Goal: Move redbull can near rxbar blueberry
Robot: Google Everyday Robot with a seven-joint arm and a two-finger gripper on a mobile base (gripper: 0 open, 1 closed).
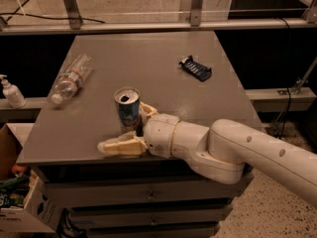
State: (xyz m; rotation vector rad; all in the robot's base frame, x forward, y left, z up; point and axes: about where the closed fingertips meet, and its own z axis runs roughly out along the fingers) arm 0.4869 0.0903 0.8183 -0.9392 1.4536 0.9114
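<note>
Grey and bare for most of its top, the bench (148, 53) stands on a cabinet of drawers, with a dark gap and rails behind it.

Camera view: the redbull can (127, 109) stands upright close to the front edge of the bench. The gripper (124, 128) is low at that edge, and its fingers (119, 147) are spread, one in front of the can and one just behind it on the right. I judge that they are not clamped on it.

Risks: the can is slim and tall, so a push from one finger before the other arrives could tip it. The front edge is near, and a fallen can may roll off toward the cardboard box (15, 202). A weak pinch could also let it slip during the lift.

Room: the rxbar blueberry (196, 68) lies well apart, at the far right. The bench between them is open. The plastic bottle (69, 78) lies to the left, out of this path. Beside the bar, the right edge is close.
</note>
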